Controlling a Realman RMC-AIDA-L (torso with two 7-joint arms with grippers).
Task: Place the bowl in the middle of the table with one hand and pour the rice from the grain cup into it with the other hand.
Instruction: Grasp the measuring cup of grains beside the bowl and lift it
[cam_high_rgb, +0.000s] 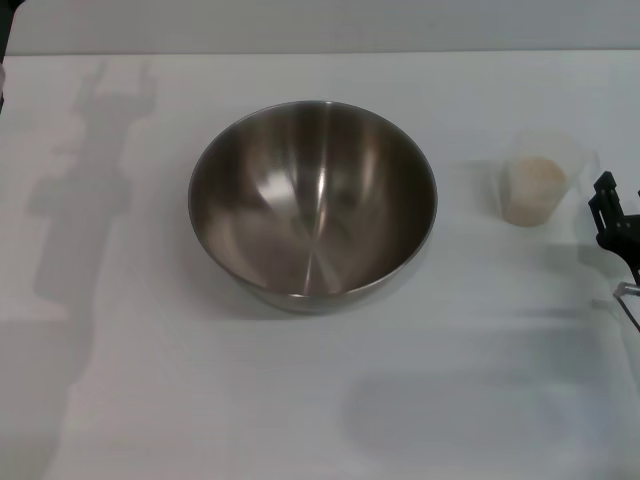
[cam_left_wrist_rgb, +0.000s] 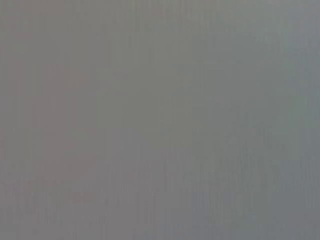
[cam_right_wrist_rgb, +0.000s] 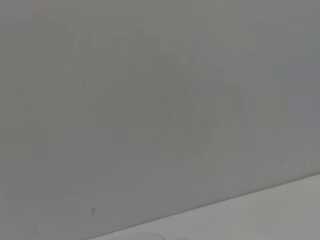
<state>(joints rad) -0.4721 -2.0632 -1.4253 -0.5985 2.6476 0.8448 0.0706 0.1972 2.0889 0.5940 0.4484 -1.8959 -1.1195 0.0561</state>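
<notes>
Rice (cam_high_rgb: 533, 180) sits unpoured in the grain cup (cam_high_rgb: 537, 187), right of the empty bowl (cam_high_rgb: 312, 198), which stands mid-table (cam_high_rgb: 150, 400); placing looks done, pouring remains. The right gripper (cam_high_rgb: 612, 215) hovers just right of the cup, part open. The left gripper is out of sight.

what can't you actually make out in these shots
- Right end effector: head view, cut off by the right edge, though part open.
- Left end effector: in no view; only a shadow on the table.
- Left wrist view: blank grey surface, no bowl or cup; right wrist view: grey surface, with a white strip and only a faint clear rim at the bottom edge.
- Grain cup: clear walls faint; spout and handle hard to make out, rice visible.
- Bowl: reflections could mask grains.
</notes>
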